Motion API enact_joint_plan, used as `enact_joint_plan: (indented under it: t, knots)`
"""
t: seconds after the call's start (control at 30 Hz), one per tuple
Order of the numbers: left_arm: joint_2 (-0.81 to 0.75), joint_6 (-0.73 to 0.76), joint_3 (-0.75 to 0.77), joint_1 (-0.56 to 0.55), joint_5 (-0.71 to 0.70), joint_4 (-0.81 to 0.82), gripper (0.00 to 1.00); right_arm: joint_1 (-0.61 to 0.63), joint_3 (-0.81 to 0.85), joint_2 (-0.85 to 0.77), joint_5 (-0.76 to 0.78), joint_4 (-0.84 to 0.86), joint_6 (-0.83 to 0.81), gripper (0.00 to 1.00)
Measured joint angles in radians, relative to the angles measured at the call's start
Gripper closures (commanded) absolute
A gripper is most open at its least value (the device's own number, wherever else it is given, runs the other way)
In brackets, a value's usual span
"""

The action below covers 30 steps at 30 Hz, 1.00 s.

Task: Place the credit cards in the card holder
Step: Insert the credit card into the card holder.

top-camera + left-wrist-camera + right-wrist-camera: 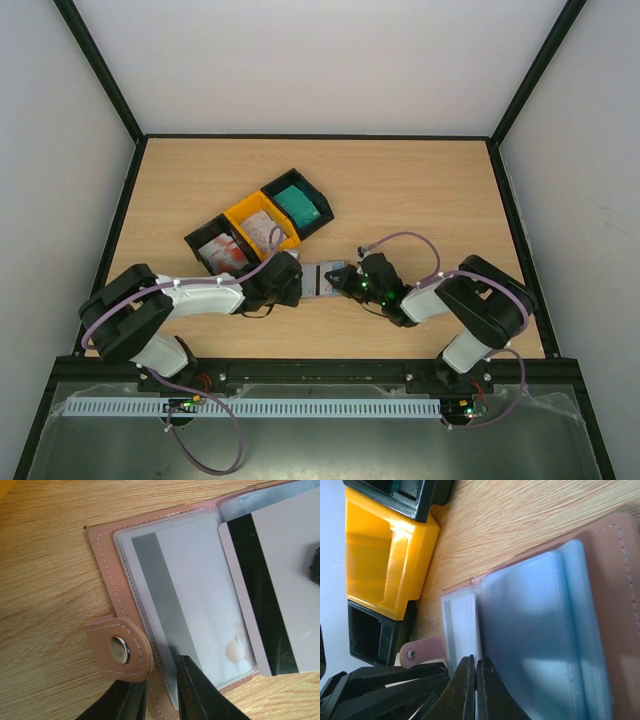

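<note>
Roughly: light wood table (pixel 400 190) inside a pale-walled booth, with a black frame (pixel 100 80) running along the table edges and up the corners. Three bins sit in a diagonal row left of centre. The far black bin (pixel 322 205) holds the teal stack (pixel 297 205), the yellow bin (pixel 240 215) holds the whitish stack (pixel 265 230), and the near black bin (pixel 197 243) holds the red-and-white stack (pixel 222 253). Card faces are too small to read from above, and up close only stripes show. Bare wood runs from the bins to the far and right edges, and both arms are folded in toward the middle near side. The card holder (pixel 322 278) lies open on the wood between the two tools, well in from every edge and just in front of the bins. The left gripper (pixel 162 672) is part open over the holder's left end beside the tab, with one finger over the pocket. The right gripper (pixel 473 662) has its fingers pressed together at the pocket edge; I cannot tell whether a card is nipped between them. A card with a black stripe (pixel 280 590) overlaps the holder's right half. A card with a grey stripe (pixel 190 605) sits in the left pocket. The tab's snap stud (pixel 120 649) faces up.
</note>
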Motion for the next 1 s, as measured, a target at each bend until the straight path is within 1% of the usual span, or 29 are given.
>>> enact_joint_plan:
  t: [0.2, 0.3, 0.67, 1.0]
  knots:
    - [-0.001, -0.004, -0.001, 0.0, -0.001, 0.003, 0.8, 0.0, -0.021, -0.06, 0.012, 0.001, -0.003, 0.98]
    - [-0.001, -0.007, -0.002, -0.001, -0.001, 0.003, 0.8, 0.0, -0.021, -0.06, 0.018, 0.001, -0.009, 0.98]
    - [-0.001, -0.013, -0.002, -0.001, -0.001, 0.003, 0.8, 0.0, -0.013, 0.002, 0.025, 0.002, -0.056, 0.98]
    - [-0.001, -0.014, -0.002, -0.001, -0.001, 0.005, 0.79, -0.008, -0.005, 0.073, 0.012, 0.098, -0.047, 0.98]
